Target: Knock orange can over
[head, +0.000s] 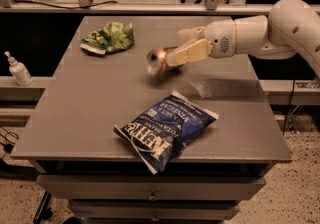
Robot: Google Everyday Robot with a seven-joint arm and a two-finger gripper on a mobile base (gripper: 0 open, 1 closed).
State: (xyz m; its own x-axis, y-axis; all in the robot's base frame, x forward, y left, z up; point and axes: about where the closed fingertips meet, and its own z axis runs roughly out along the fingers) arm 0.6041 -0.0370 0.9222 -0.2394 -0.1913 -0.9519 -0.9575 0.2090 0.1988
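orange can (159, 61) is at the back-centre of the desk (85, 118), tipped hard: silver top faces left and toward the camera, long axis close to horizontal, running left-right. Claw (176, 46) is immediately right of it, fingers spread, pinching nothing, lower finger against the can's side. Any follow-through push goes left. Can't tell if the can has settled.

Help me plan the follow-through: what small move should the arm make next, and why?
Probably draw the pincer back along its arm: the orange can right beside it is already tipped far over, top facing left, so further pushing seems needless.
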